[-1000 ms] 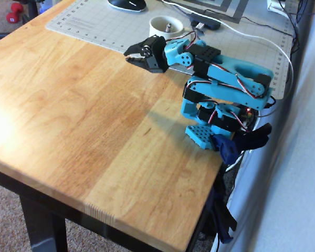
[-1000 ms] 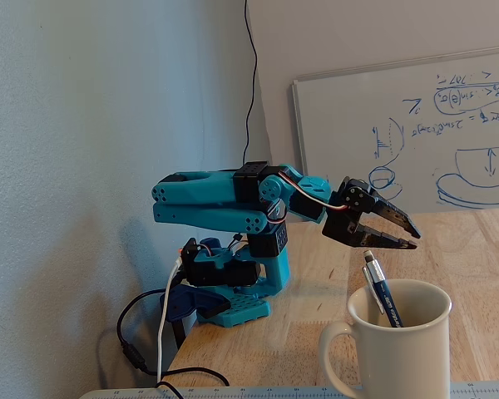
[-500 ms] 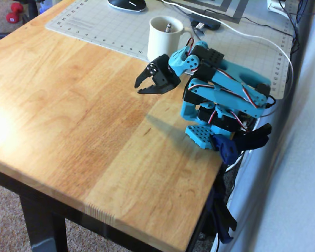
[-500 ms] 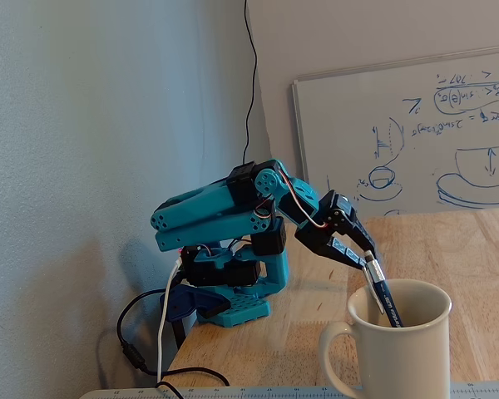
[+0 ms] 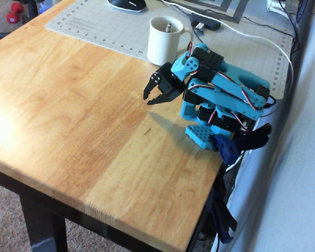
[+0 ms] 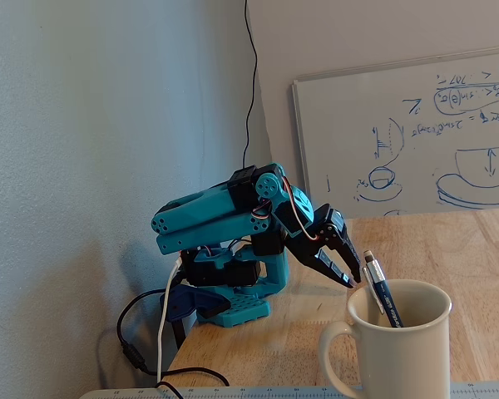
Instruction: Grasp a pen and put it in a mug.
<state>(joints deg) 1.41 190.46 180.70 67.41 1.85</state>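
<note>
The cream-white mug (image 5: 161, 46) stands on the grey cutting mat (image 5: 94, 26) at the back of the wooden table; it also fills the near corner of the fixed view (image 6: 407, 357). The dark pen (image 6: 382, 298) stands tilted inside the mug, and its silver end (image 5: 168, 25) sticks up above the rim. My gripper (image 5: 149, 100) hangs in front of the mug, apart from it, with the blue arm folded back over its base. In the fixed view the gripper (image 6: 355, 277) is just behind the mug's rim. Its jaws are slightly open and hold nothing.
A black mouse (image 5: 127, 4) and cables lie at the mat's far edge. A white cable (image 5: 289, 58) curves round the arm's base (image 5: 202, 134), which is clamped at the table's right edge. A whiteboard (image 6: 416, 133) leans on the wall. Bare wood (image 5: 68, 105) spreads left.
</note>
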